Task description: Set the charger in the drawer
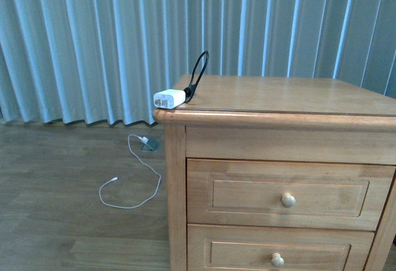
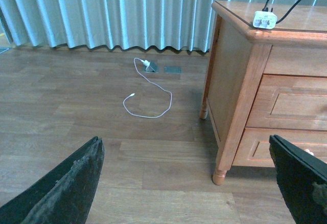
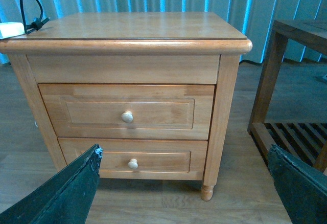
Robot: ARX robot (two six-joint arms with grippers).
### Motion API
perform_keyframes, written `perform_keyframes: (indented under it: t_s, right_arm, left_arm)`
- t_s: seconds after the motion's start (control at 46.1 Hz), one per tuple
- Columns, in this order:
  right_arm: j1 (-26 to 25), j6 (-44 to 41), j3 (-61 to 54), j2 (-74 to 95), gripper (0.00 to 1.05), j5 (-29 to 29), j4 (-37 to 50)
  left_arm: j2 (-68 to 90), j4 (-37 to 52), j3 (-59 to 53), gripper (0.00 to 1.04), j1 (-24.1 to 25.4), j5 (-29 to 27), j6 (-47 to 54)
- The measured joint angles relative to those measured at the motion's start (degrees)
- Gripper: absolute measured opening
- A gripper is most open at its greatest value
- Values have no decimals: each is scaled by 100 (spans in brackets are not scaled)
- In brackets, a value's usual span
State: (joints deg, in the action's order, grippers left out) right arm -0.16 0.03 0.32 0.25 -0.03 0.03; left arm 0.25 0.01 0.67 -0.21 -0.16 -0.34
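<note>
Text on charger [image 1: 169, 99]: none can be read; the white block is shown too small.
Text on drawer [image 3: 153, 112]: none can be read; plain wood front.
Brands, numbers, signs: none can be made out in any view.

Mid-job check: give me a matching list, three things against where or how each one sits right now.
Things:
1. small white charger block with black looped cable
2. thin white cable
3. upper light-brown wooden drawer

Places or states:
A. shut
B. lying on the wooden floor
C. on top of the nightstand, at a front corner

Pairs: 1-C, 2-B, 3-A
</note>
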Motion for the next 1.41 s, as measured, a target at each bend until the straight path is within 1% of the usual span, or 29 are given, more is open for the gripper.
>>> perform_keyframes:
  t_s: [0.976, 0.998, 1.041, 1.063, 1.128, 1.193, 1.323, 1.41]
  right_arm:
    - [0, 0, 0, 0, 96, 0, 0]
    - [-31, -39, 2, 24, 96, -129, -26]
    - [-157, -149, 24, 249, 96, -695, 0]
    - [-175, -234, 37, 514, 96, -852, 151]
    - [-7, -372, 151, 1604, 96, -835, 852]
    - [240, -505, 341, 2931, 96, -682, 1812]
    - [586, -752, 721, 4970, 96, -487, 3353]
    - [855, -949, 1185, 6592, 96, -337, 4433]
  left_arm:
    - [0, 0, 0, 99, 0, 0, 0]
    - [0, 0, 0, 99, 0, 0, 0]
    - [0, 0, 2, 99, 0, 0, 0]
    - [0, 0, 0, 99, 0, 2, 2]
    - [0, 0, 0, 99, 0, -2, 2]
    - [0, 0, 0, 99, 0, 0, 4]
    - [0, 0, 0, 99, 0, 0, 4]
    - [0, 0, 2, 99, 0, 0, 7]
